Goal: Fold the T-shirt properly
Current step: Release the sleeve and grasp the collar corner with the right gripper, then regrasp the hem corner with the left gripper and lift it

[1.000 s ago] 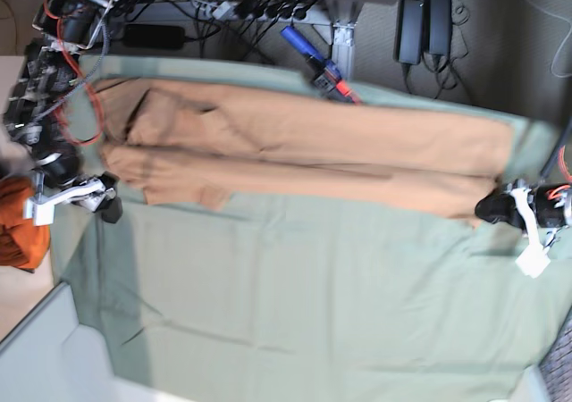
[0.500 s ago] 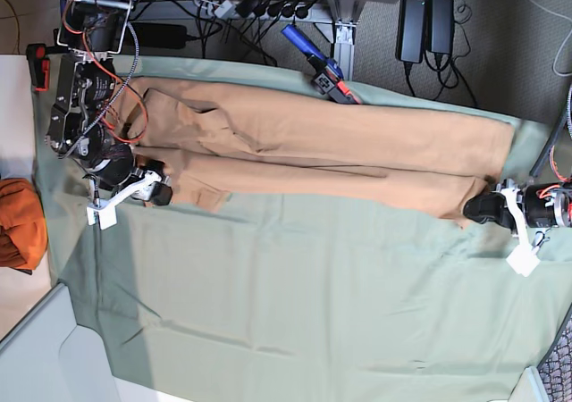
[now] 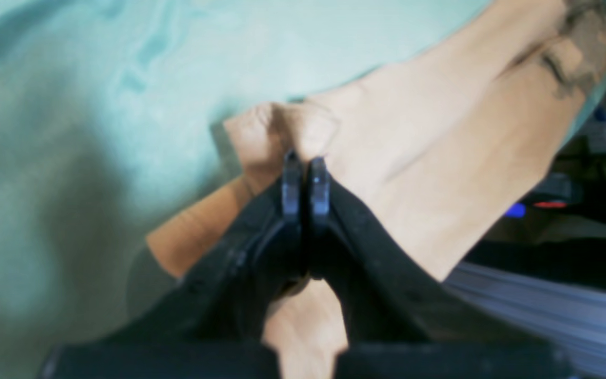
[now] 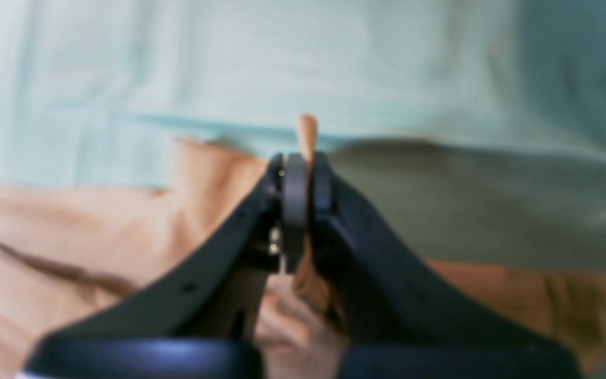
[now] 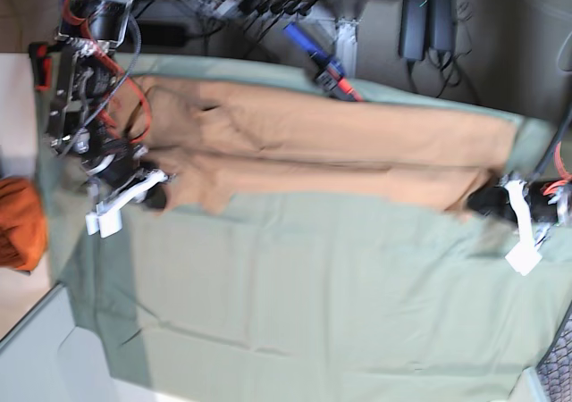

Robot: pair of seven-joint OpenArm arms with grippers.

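Across the far half of the pale green sheet [image 5: 295, 286] lies the T-shirt [image 5: 340, 147], folded lengthwise into a long tan band running left to right in the base view.

Left gripper [image 3: 305, 176]: fingers [image 3: 291, 184] pressed together with no visible gap, a bunched corner of tan fabric pinched at the tips. Base view puts this gripper [image 5: 487, 201] at the shirt's near right-hand corner, cloth slightly lifted there.

Right gripper [image 4: 300, 173]: fingers [image 4: 293, 195] likewise shut tight, a thin fold of tan cloth sticking up between them. Base view shows it [image 5: 156, 192] on the near left-hand corner of the shirt, beside the sleeve area.

Both wrist views are blurred (fabric detail soft), but the clamp on cloth reads clearly in each.

Orange cloth bundle [image 5: 18, 223] sits at the left edge of the table, off the green sheet, well apart from the shirt. Cables and power bricks [image 5: 424, 22] beyond the far edge of the sheet.
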